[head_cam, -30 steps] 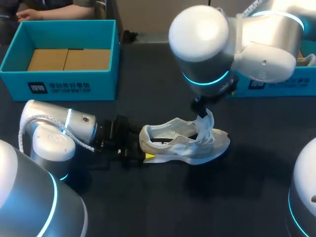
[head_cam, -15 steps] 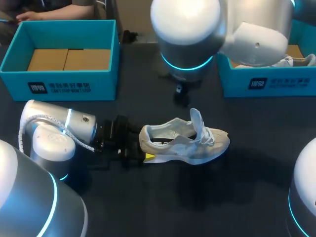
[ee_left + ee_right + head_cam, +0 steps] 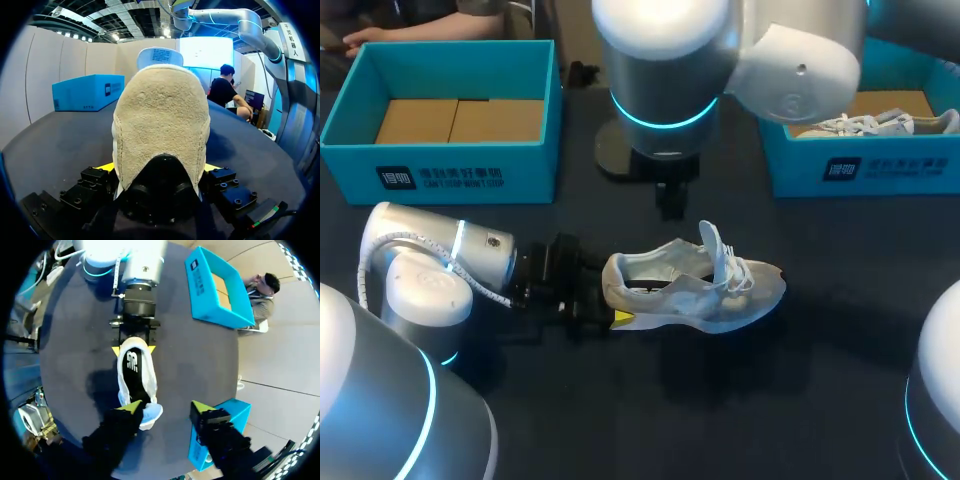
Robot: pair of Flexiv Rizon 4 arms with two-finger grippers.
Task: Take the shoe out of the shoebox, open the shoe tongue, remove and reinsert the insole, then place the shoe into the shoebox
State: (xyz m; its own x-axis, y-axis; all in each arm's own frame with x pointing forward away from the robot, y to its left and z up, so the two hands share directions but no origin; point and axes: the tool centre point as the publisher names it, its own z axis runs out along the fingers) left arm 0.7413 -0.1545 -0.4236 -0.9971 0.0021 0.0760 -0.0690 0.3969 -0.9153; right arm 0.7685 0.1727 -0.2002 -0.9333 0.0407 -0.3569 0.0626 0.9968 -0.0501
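A white sneaker (image 3: 695,288) lies on the dark table, toe to the right, with its tongue (image 3: 712,243) standing up. My left gripper (image 3: 603,301) is shut on its heel, and a yellow tip (image 3: 623,318) shows under the sole. In the left wrist view the beige heel (image 3: 160,120) fills the space between the fingers (image 3: 106,168). My right gripper (image 3: 668,198) hangs open above the table, behind the shoe. In the right wrist view this gripper (image 3: 166,408) is near the tongue, holding nothing. The dark insole (image 3: 133,363) shows inside the shoe.
An open teal shoebox (image 3: 450,172) with a cardboard floor stands at the back left. A second teal box (image 3: 860,170) at the back right holds another white shoe (image 3: 880,122). Bare dark tabletop (image 3: 720,400) lies in front of the sneaker.
My right gripper has left the tongue, rising and moving left and towards the back of the table. The tongue stays upright. The left arm and the shoe have not moved.
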